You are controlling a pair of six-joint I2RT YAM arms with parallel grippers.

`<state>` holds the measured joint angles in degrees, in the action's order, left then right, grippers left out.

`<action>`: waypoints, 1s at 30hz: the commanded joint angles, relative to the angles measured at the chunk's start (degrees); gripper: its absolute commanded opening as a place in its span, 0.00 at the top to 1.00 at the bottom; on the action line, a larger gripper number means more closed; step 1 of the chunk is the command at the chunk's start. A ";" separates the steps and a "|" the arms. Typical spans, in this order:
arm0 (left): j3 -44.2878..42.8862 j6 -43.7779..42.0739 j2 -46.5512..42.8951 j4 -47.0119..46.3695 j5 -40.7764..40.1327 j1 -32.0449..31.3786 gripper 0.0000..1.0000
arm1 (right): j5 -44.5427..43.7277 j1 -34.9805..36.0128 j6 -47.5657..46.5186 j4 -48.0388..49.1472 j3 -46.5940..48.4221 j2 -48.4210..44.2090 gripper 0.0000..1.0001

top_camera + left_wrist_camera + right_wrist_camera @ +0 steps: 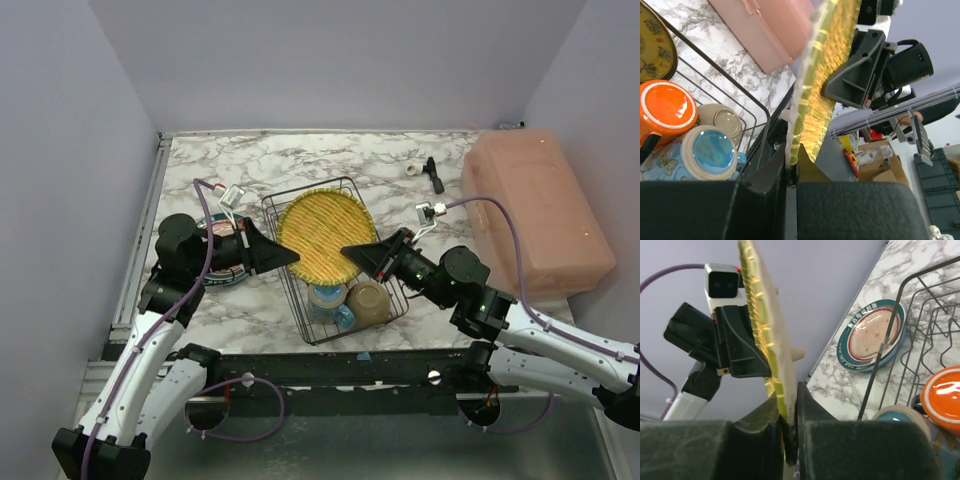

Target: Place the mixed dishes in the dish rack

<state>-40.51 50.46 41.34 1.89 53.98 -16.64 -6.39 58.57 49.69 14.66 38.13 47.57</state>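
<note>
The larger yellow plate [322, 237] hangs level over the black wire dish rack [300, 318], held from both sides. My left gripper [290, 257] is shut on its left rim [805, 115]. My right gripper [350, 252] is shut on its right rim [765, 325]. In the rack's near end lie the blue mug [328, 300], the pale bowl [368, 302] and the orange mug [665, 112]. The small yellow dark-rimmed plate [652, 47] is in the rack too. A stack of plates with the green-rimmed one on top [872, 335] lies on the table left of the rack, under my left arm.
The large pink box [535, 210] stands at the right. A small black tool [433, 173] and a small white piece [413, 168] lie at the back right. Walls close in the left, back and right of the marble table [260, 160].
</note>
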 commanded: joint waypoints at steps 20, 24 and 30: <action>-12.58 -32.56 -12.65 43.56 -58.21 -0.23 0.02 | -29.49 0.33 -5.35 -33.14 28.04 19.20 1.00; -8.92 -33.55 -16.02 40.91 -59.51 -0.27 0.01 | -36.83 0.43 -9.08 -39.36 34.63 26.76 1.00; -6.08 -33.85 -18.98 38.96 -61.00 -0.32 0.01 | -45.82 0.47 -16.37 -43.50 41.16 35.24 1.00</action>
<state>-46.87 18.09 23.94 43.29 -3.25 -16.64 -41.74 58.67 39.33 -24.21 75.40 79.96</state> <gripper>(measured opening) 0.985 0.074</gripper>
